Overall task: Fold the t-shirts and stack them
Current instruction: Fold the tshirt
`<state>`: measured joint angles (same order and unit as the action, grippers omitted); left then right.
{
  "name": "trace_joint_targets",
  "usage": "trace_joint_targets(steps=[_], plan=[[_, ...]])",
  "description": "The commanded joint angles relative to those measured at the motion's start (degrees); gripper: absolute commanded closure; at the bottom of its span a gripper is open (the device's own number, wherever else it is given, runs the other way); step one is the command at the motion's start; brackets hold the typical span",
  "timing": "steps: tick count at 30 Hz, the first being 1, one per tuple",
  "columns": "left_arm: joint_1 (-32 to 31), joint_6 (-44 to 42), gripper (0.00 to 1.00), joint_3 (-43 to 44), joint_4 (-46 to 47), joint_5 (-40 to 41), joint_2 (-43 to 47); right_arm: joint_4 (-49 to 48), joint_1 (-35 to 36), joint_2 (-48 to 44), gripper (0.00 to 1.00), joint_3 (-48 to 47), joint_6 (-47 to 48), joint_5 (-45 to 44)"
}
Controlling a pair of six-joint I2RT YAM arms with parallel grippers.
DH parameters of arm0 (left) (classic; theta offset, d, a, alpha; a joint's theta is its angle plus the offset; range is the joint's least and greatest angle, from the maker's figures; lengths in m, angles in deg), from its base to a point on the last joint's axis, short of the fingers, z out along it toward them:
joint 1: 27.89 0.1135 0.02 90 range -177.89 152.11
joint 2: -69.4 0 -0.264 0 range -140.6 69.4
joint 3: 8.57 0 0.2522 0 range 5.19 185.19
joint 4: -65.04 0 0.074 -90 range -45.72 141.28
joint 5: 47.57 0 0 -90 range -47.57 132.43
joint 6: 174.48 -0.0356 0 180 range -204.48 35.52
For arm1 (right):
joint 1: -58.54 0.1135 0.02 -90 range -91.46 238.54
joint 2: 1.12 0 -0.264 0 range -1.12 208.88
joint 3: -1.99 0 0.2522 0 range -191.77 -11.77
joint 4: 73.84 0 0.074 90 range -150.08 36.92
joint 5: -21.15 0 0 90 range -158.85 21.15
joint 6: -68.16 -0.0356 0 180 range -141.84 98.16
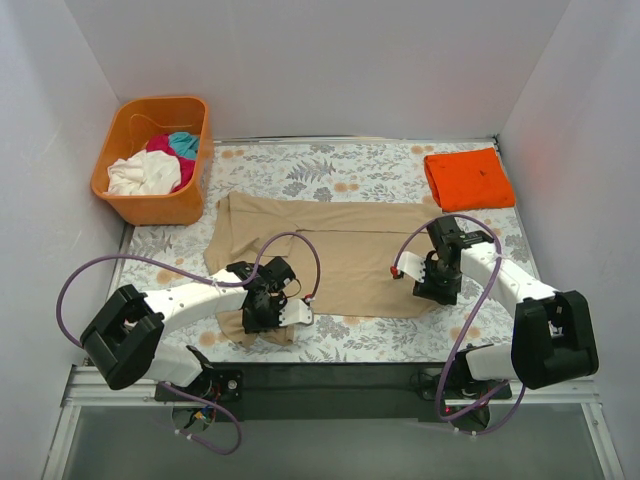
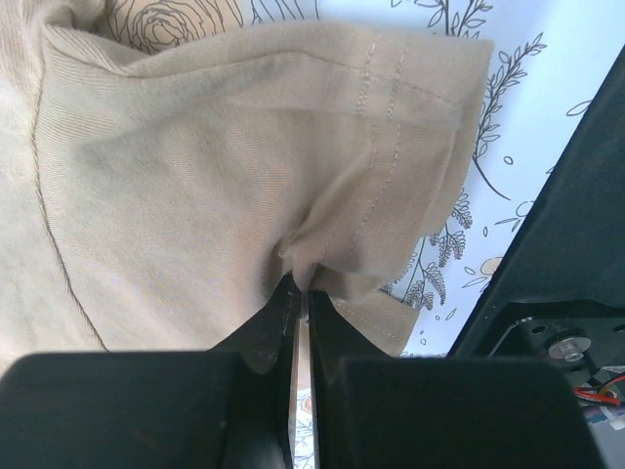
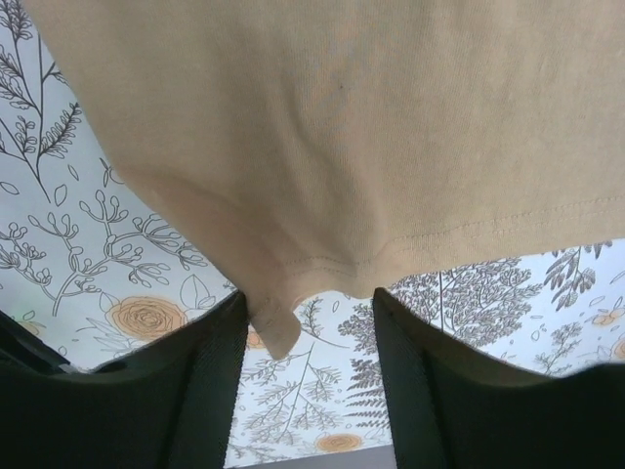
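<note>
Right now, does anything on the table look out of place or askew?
The tan shirt is bunched at its near-left edge, where the left gripper pinches it. The right gripper stands open around the near-right corner, gripping nothing.

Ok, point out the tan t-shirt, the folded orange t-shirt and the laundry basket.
tan t-shirt (image 1: 350, 250), top view, middle of its spread body.
folded orange t-shirt (image 1: 468, 178), top view, centre of its top face.
orange basket (image 1: 160, 210), top view, its near outer wall.

Rigid orange plastic basket (image 1: 150, 210): one
Tan-beige cloth t-shirt (image 1: 350, 250): one, right of the basket
Folded bright orange cloth t-shirt (image 1: 468, 178): one, far right of the basket
Crumpled cloth shirts inside the basket: three, white (image 1: 143, 175), magenta (image 1: 160, 143), teal (image 1: 184, 145)
</note>
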<state>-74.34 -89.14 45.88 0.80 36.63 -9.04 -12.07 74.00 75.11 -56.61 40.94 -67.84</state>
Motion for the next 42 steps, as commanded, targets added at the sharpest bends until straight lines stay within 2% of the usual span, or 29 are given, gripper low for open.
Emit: trace_joint_targets(steps=[1, 3, 4, 5, 14, 21, 31, 42], plan=[[0.3, -0.2, 1.00, 1.2, 1.2, -1.6, 1.1, 1.2, -0.1, 0.1, 0.64, 0.4, 4.4, -0.2], [0.5, 0.4, 1.00, 1.8, 0.0, -1.9, 1.4, 1.4, -0.1, -0.5, 0.79, 1.2, 5.5, -0.3], [0.8, 0.6, 1.00, 2.3, -0.6, -2.3, 1.4, 1.4, -0.1, -1.2, 0.95, 2.0, 5.8, -0.4], [0.9, 1.5, 1.00, 3.5, -1.2, -2.6, 1.8, 1.5, -0.2, -1.6, 0.99, 2.0, 5.9, -0.6], [8.0, 3.3, 1.00, 15.2, -13.9, -4.0, 9.4, 2.4, -1.9, -5.6, 0.99, -0.2, 4.2, 0.0], [14.9, -1.1, 1.00, 17.9, -12.2, -0.4, 11.1, 2.1, -6.1, -1.3, 0.99, -6.7, 2.9, 2.6], [27.3, -6.5, 1.00, 28.4, -0.9, -1.7, 0.8, 1.6, -8.7, 9.5, 0.99, -19.9, 1.5, 3.5], [30.4, -10.4, 1.00, 35.7, 5.4, -1.8, -11.1, -0.7, -9.1, 22.8, 0.99, -31.5, 0.6, 2.5]])
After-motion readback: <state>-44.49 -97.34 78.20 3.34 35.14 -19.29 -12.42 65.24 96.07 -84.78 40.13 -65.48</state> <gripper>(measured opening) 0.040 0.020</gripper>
